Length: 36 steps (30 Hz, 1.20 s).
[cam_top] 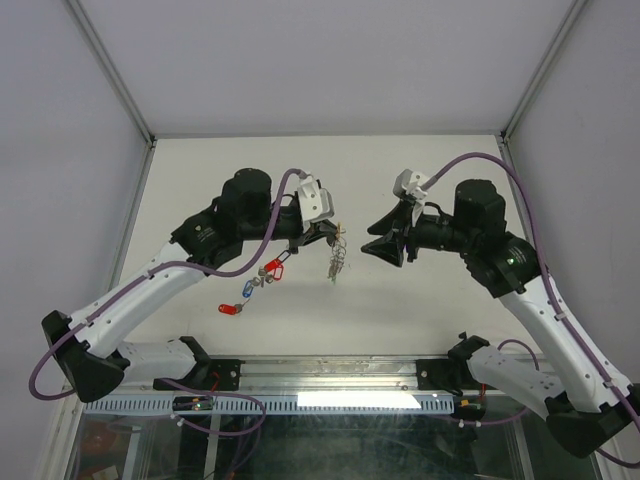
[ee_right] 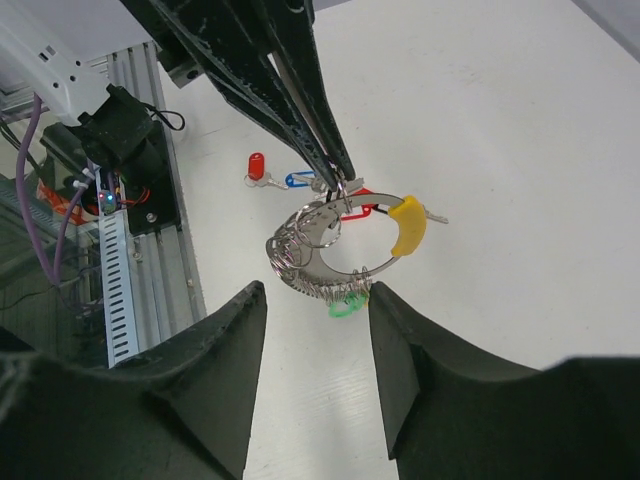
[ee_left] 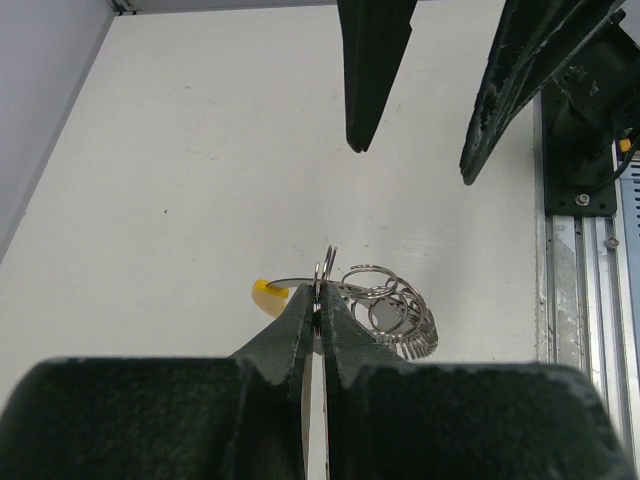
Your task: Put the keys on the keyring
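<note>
Left tool (ee_left: 318, 296) is pinched tight on the keyring (ee_left: 326, 265) above the table (cam_top: 430, 310); right tool (ee_right: 315, 298) is part open, empty.

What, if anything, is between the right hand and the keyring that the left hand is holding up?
Nothing visible. The left hand pinches the keyring above the table, and the open right hand faces it across clear air. The loose keys lie on the table, below and off that line.
</note>
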Each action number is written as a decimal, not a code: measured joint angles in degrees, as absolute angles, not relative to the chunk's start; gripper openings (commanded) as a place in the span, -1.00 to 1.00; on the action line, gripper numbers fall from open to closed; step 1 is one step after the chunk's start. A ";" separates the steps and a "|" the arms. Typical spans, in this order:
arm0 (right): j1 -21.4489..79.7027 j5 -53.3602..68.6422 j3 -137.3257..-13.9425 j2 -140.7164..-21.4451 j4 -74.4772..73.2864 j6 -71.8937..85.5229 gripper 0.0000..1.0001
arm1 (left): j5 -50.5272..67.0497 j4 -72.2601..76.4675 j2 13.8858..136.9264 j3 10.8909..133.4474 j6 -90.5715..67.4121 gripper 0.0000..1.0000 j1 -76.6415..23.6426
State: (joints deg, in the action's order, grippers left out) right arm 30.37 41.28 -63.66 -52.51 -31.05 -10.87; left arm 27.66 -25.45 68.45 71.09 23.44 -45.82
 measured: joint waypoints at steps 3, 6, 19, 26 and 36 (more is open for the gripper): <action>30.37 42.09 -63.00 -51.96 -29.47 -11.05 -0.09 | 27.53 -25.67 68.79 71.20 23.44 -1.00 -45.82; 30.87 42.76 -62.92 -52.82 -27.11 -11.73 -0.09 | 27.55 -25.80 69.12 71.66 23.51 -1.00 -45.82; 38.59 36.84 -62.92 -59.48 -24.60 -21.58 -0.29 | 28.05 -29.10 69.43 73.30 26.63 -1.00 -45.82; 39.31 34.22 -63.05 -59.64 -24.21 -24.49 -0.36 | 28.64 -30.94 69.87 73.89 27.94 -1.00 -45.82; 40.71 33.36 -64.20 -61.14 -23.86 -25.32 -0.51 | 28.91 -32.12 70.15 73.95 28.21 -1.00 -46.52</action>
